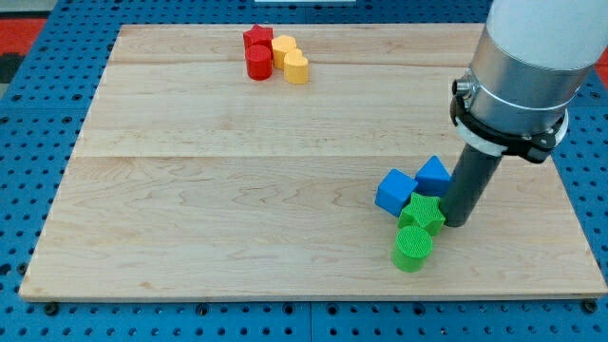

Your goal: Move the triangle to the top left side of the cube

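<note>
The blue triangle lies right of centre on the wooden board. It touches the upper right side of the blue cube. My tip rests on the board just right of the green star and below and right of the triangle. The rod stands close against the triangle's right side.
A green cylinder sits just below the green star. At the view's top a red star, a red cylinder, a yellow block and a yellow heart are clustered. The arm's grey body overhangs the board's right side.
</note>
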Robot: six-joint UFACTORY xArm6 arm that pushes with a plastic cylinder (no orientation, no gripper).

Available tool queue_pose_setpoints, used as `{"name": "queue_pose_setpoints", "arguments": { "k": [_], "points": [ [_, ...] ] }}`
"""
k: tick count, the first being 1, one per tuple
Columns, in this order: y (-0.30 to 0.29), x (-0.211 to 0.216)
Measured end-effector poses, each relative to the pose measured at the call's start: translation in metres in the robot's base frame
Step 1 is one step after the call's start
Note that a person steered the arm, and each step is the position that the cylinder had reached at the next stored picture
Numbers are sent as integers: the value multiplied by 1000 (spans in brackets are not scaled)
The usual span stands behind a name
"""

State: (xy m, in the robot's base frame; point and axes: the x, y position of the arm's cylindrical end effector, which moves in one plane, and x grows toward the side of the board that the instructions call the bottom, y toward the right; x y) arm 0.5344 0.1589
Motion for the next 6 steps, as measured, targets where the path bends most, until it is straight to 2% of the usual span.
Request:
{"name": "queue_pose_setpoints", "arguments": {
  "k": [3,4,5,6],
  "points": [
    [-1,-74],
    [-41,-113],
    [-109,-139],
    [-169,-139]
  ]
}}
